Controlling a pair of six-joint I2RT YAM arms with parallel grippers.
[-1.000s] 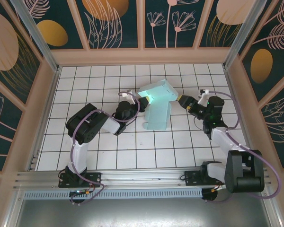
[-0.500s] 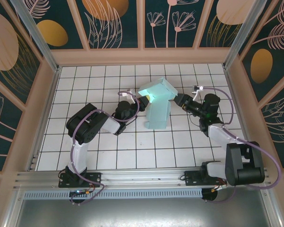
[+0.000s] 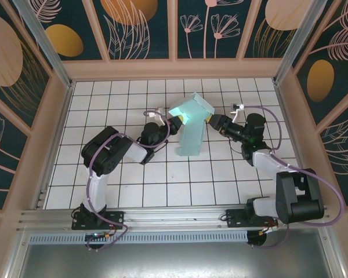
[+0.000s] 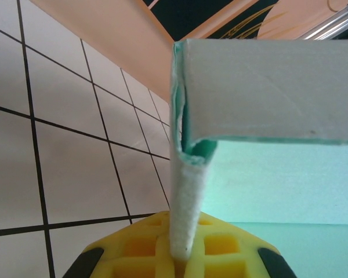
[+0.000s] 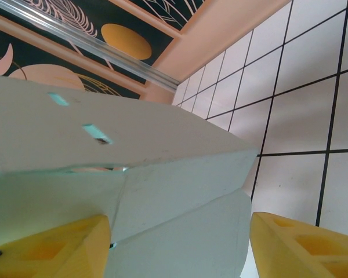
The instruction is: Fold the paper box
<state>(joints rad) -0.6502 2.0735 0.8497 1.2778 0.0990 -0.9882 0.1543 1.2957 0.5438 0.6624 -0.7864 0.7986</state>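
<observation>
Seen from above, a white tiled table [image 3: 104, 98] marked with black grid lines sits inside walls with dark floral panels. My two arms reach in from the near edge and meet at the middle of the table, towards the far side.

Between them is the paper box [image 3: 191, 127], pale mint-blue card that is partly folded. A long panel lies flat on the tiles, pointing back towards me. At its far end, the card is raised and bent over into a sloping, roof-like shape.

My left gripper [image 3: 173, 123] meets the raised part from the left. In the left wrist view, the left gripper [image 4: 180, 255] has its yellow fingers [image 4: 133, 249] pressed together on a thin upright edge of the card, pinching it. Above them, a wide flap of the paper box [image 4: 267, 75] folds over to the right.

My right gripper [image 3: 212, 120] meets the raised part from the right. In the right wrist view, the right gripper [image 5: 180, 243] has its yellow fingers [image 5: 52, 249] spread apart, with folded panels of the paper box [image 5: 133, 145] between them. The finger on the left of that view overlaps the card. The other one sits just beside the card's edge. I cannot tell whether either finger is pressing on it.
</observation>
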